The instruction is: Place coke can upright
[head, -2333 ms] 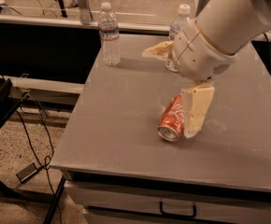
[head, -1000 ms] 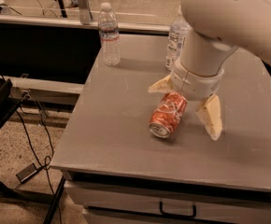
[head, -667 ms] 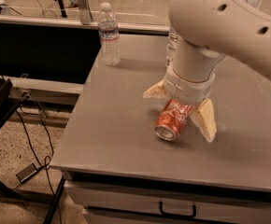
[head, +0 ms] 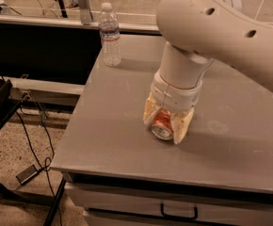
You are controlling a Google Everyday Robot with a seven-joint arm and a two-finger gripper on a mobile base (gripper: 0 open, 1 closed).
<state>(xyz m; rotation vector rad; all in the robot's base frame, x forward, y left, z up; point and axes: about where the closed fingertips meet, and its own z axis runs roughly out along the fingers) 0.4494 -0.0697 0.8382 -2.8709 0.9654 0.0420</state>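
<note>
1. Coke can lies on its side on the grey table, its silver end towards the camera, between the gripper's closing fingers.
2. The gripper reaches straight down onto it. Its cream fingers are closing, one at each flank of the can, but it is not yet clenched on the can, which is not yet lifted.
3. Above, the thick white wrist and arm hide the can's far end.
4. A clear water bottle stands upright well apart, at the table's far left corner.
5. Risks, as I judge them:
   - The round wall may slip or roll in the pads once the wrist turns, because the grip will run across a curved surface.
   - Let go while tilted, the can could topple and roll towards the near edge.
   - Squeezing too hard could dent the thin aluminium.
</note>
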